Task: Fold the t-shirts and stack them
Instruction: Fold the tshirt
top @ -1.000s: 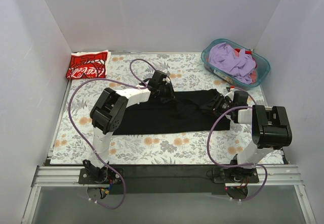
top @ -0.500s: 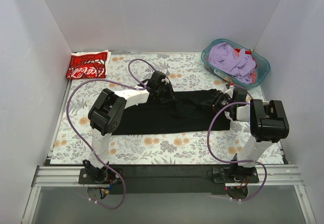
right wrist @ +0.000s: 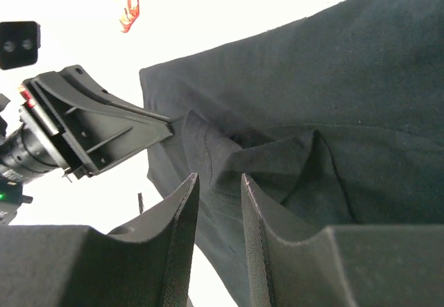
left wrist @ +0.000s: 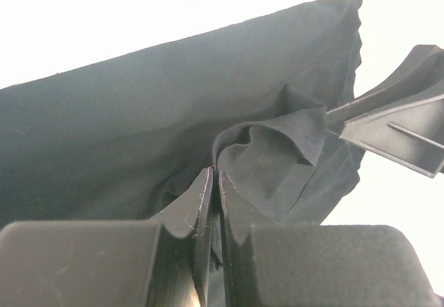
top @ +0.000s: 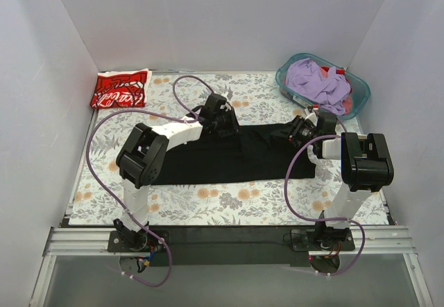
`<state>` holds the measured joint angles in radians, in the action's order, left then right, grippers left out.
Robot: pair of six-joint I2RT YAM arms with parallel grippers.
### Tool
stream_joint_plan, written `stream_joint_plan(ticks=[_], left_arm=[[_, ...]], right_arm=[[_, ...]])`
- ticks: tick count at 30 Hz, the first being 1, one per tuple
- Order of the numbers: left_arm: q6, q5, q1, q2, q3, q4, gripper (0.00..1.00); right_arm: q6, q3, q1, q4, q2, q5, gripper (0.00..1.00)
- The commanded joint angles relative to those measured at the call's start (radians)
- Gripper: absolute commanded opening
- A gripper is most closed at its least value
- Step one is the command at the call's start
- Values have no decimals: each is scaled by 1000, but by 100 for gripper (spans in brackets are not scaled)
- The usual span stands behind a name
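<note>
Fingers (left wrist: 201, 210) of the left gripper (top: 223, 121), arm stretched forward, pinch a fold at the far edge of the black t-shirt (top: 229, 160), mid-worktop (top: 208, 199). The right gripper (top: 297, 130), elbow raised, meets the shirt's right end; it is part open, not gripping.

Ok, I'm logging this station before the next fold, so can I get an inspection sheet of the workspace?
Surface: floral table cover, lying flat.
Job's things: black t-shirt in a long band mid-table; red t-shirt folded, far-left corner.
Clutter: basket of purple clothes, far right.
Grippers: left gripper shut on the black t-shirt's far edge; right gripper part open at the shirt, not pinching it.
Cables: purple cables hang in loose loops.
Surroundings: plain white walls.
</note>
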<state>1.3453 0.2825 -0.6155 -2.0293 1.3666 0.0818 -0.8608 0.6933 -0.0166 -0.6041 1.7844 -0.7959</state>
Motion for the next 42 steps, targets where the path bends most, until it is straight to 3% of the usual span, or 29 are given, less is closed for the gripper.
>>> stream_joint_plan(ticks=[1, 6, 15, 25, 42], left_arm=[[-49, -46, -3, 86, 15, -5, 0], [-64, -55, -4, 83, 32, 15, 0], [17, -89, -4, 73, -73, -10, 3], [29, -115, -4, 4, -46, -24, 10], [35, -144, -3, 26, -80, -27, 11]], right_arm=[[0, 22, 3, -31, 0, -8, 37], [3, -23, 3, -29, -19, 18, 39], [-1, -90, 3, -29, -34, 49, 40], [6, -61, 13, -33, -8, 26, 41], [-32, -29, 83, -29, 7, 67, 41]])
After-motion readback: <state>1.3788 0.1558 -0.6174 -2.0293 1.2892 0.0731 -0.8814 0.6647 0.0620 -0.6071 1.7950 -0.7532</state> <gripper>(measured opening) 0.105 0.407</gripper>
